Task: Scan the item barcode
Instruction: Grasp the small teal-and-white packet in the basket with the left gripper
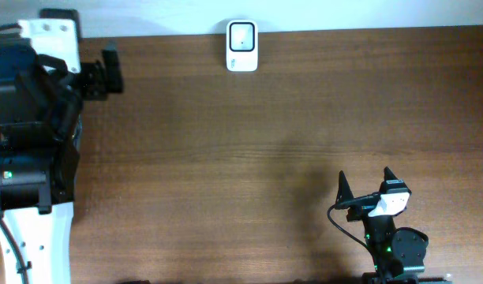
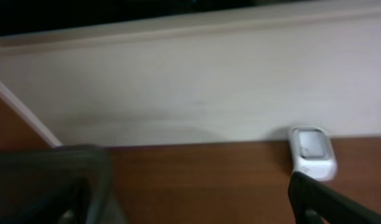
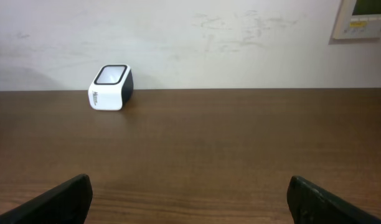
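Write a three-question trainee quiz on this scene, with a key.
1. True or false: the right hand is closed on an item.
2. Choose one: the white scanner sits A) on the table, at its edge by the wall; B) between the right hand's fingers; C) under the left arm.
3. Fill in: the left hand has its fingers ____ (open or shut).
Key: 1 false; 2 A; 3 open.
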